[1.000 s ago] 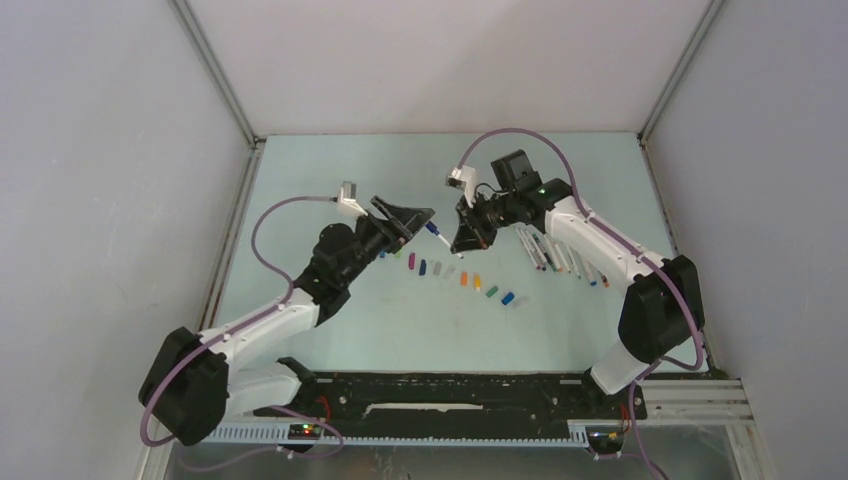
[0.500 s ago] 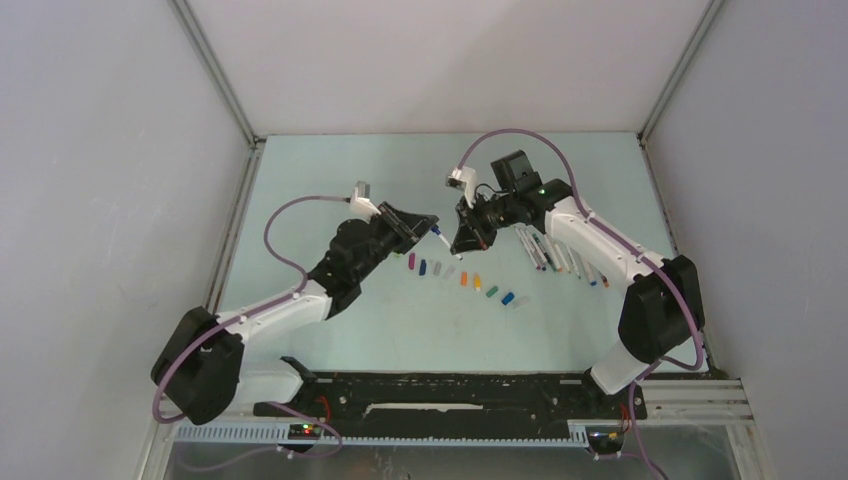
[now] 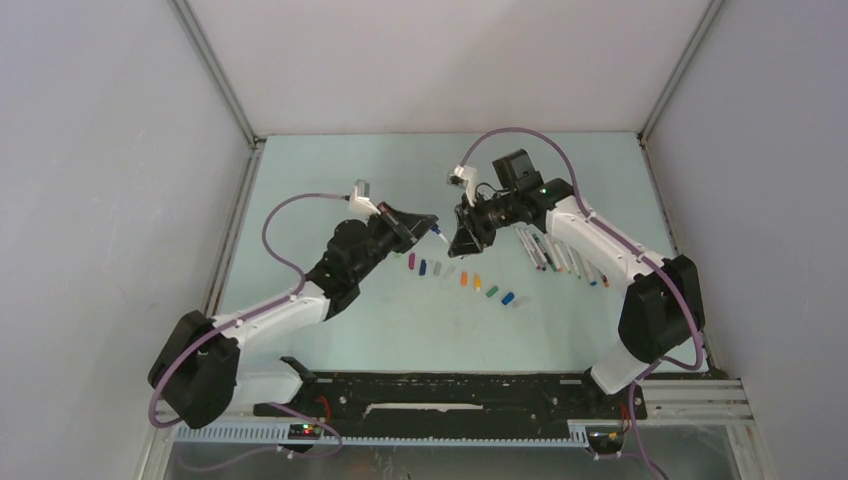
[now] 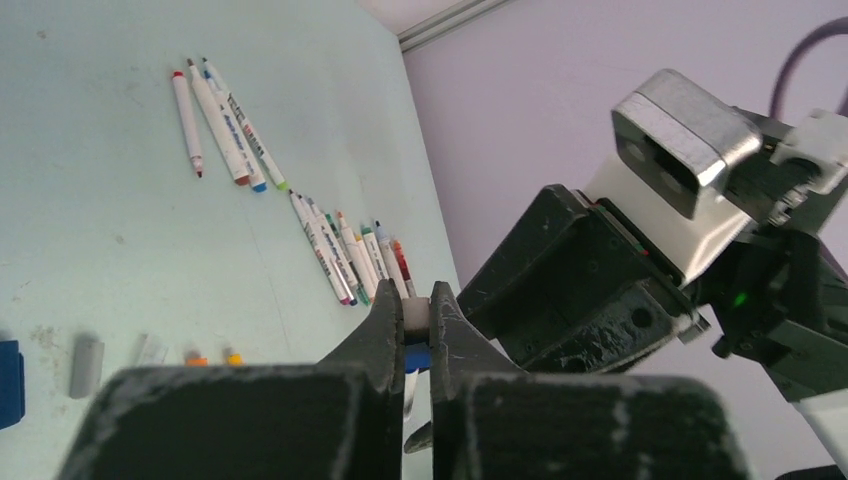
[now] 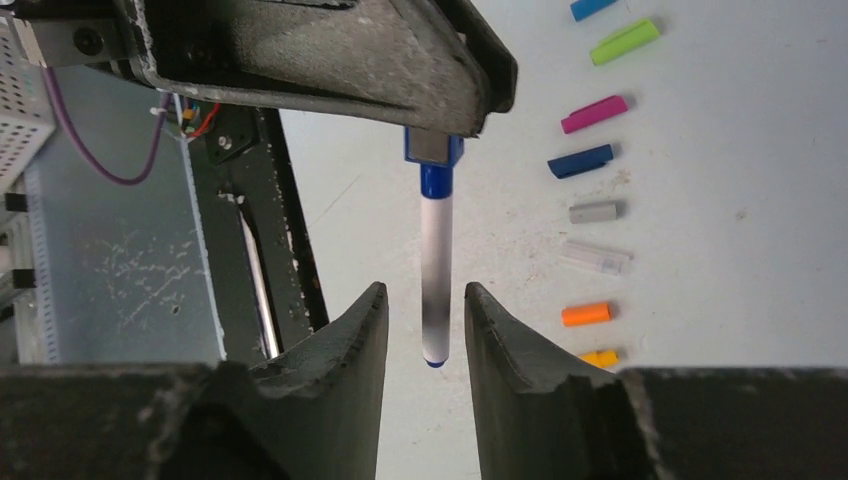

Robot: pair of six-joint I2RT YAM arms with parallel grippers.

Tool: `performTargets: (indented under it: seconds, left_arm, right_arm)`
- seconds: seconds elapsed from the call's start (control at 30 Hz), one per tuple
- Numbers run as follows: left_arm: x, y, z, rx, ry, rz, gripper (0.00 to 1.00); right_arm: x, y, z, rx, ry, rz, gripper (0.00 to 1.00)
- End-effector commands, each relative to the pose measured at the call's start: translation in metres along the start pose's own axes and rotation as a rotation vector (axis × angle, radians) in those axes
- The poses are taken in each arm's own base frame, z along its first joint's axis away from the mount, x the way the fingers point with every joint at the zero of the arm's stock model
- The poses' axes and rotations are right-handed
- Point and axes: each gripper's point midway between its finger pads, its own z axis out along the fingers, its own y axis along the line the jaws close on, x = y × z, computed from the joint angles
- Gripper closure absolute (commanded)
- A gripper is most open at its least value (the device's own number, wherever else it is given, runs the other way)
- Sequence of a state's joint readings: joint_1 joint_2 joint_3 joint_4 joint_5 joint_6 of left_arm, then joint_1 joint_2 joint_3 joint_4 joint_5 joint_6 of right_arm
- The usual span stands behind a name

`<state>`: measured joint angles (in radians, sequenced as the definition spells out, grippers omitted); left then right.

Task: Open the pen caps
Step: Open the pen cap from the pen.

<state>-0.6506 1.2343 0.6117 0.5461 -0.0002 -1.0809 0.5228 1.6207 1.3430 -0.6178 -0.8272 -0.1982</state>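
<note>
Blue cap (image 5: pixel 433 147) mostly inside left pincer (image 4: pixel 415 312)

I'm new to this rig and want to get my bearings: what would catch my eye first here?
Above the middle of the table, the two arms meet tip to tip: the left gripper is shut on the blue end of a white pen, whose barrel runs between the open jaws of the right gripper. Just nearer, a row of loose coloured caps crosses the table, with a cluster of pens lying to its right.
</note>
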Motion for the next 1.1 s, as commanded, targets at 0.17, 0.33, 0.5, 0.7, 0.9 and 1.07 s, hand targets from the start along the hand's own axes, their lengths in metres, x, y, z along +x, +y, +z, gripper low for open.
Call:
performTargets:
  seconds: [0.17,0.33,0.5,0.7,0.9,1.07]
  left_arm:
    - [0.0,-0.042,-0.006,0.164,0.003,0.068,1.0]
    - [0.001,-0.048,-0.005,0.194,0.004,0.079,1.0]
    - [-0.024,-0.06,-0.008,0.207,-0.068,0.163,1.0]
    - [-0.153,-0.059,-0.031,0.081,-0.398,0.192,1.0]
    - [-0.204,-0.048,-0.065,-0.021,-0.576,0.196,1.0]
    - [-0.191,-0.032,-0.067,-0.038,-0.531,0.204,1.0]
  right_arm:
    - [-0.015,0.018,-0.012,-0.131,-0.076,0.024,0.62]
    - [-0.013,0.023,-0.006,-0.154,-0.065,0.027,0.73]
    - [-0.011,0.03,-0.006,-0.184,-0.06,-0.003,1.0]
    - [0.002,0.041,0.011,-0.235,-0.011,-0.013,1.0]
    - [0.006,0.044,0.016,-0.248,0.005,-0.012,1.0]
    - [0.008,0.035,0.017,-0.211,0.01,-0.031,1.0]
